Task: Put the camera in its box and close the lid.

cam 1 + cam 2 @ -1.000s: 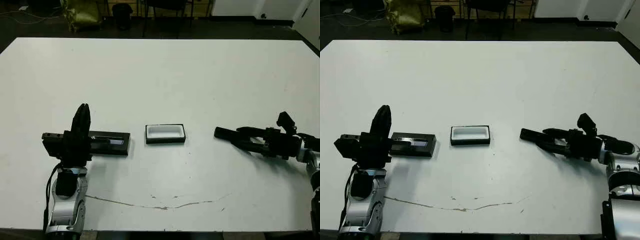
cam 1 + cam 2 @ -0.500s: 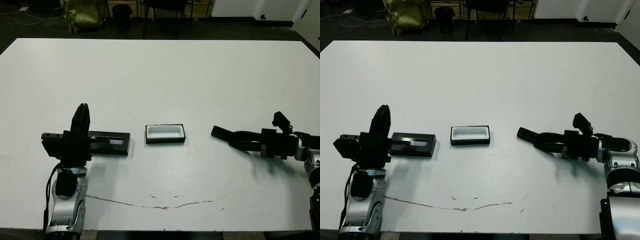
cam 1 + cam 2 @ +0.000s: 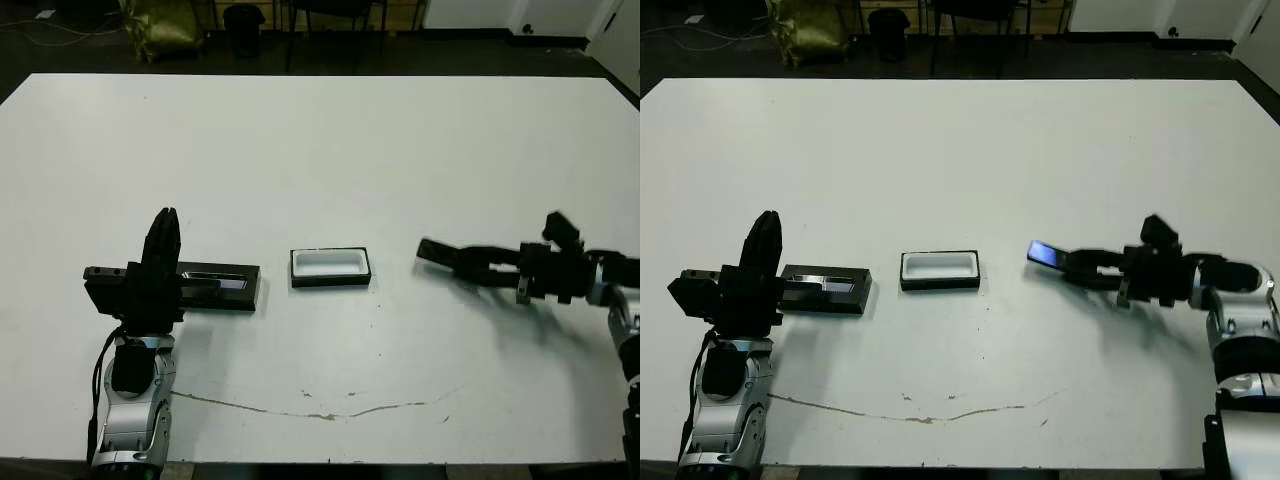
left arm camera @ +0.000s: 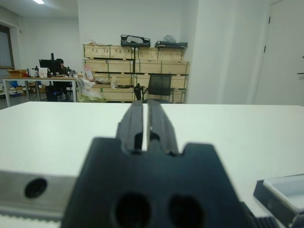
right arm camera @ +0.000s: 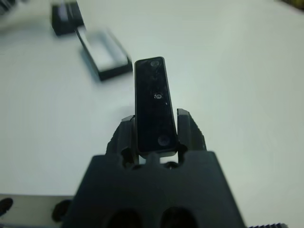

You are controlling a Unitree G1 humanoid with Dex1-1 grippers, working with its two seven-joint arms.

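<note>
Camera (image 5: pixel 152 107) sits clamped between your right gripper's (image 3: pixel 1080 267) 2 fingers, right of the box (image 3: pixel 940 270). Left gripper (image 4: pixel 146 124) fingers nearly touch, empty. Level the camera over the tray before lowering.

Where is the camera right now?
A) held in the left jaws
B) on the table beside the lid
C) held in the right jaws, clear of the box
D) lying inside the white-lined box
C: the camera sits clamped between the right gripper jaws, and the box shows only its bare white lining.
</note>
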